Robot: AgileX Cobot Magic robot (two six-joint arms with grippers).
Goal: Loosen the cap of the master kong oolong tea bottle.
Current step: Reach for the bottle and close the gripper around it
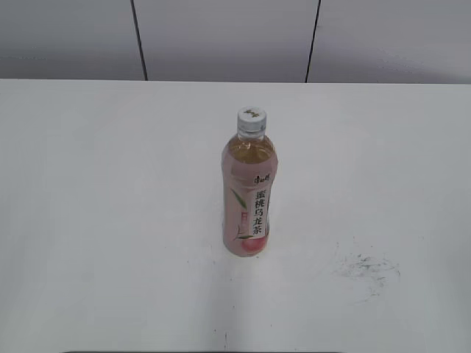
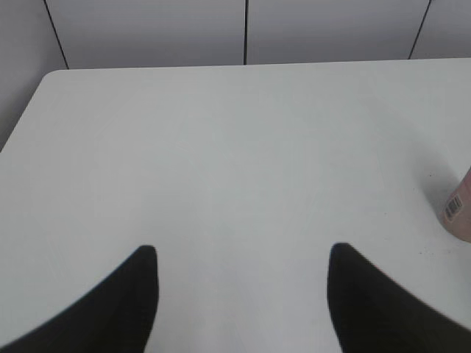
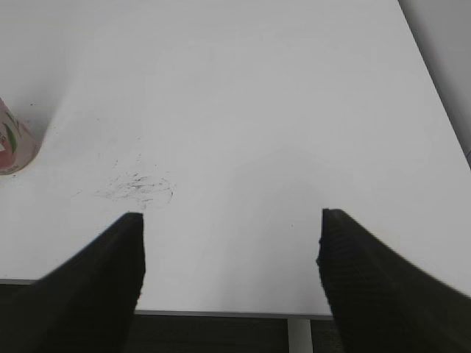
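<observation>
From the front, the bottle (image 1: 249, 193) stands straight up in the middle of the white table (image 1: 96, 220), with its white cap (image 1: 251, 120) on top and some dark scratch marks (image 1: 366, 268) off to its right. The left wrist view shows the left gripper (image 2: 243, 276) with its fingers spread wide over bare table, holding nothing, and the bottle's bottom peeks in at the right edge. The right wrist view shows the right gripper (image 3: 229, 250) spread wide and holding nothing too, near the table's front edge, with the bottle's bottom far to its left.

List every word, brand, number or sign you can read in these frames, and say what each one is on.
"蜜桃乌龙茶": black vertical characters on the label of the master kong oolong tea bottle.
Small brand mark above those characters: too blurred to read.
Dark logo on the cap: too small to read.
Barcode on the bottle's base in the left wrist view: digits unreadable.
Dark scuff marks on the table: not writing.
</observation>
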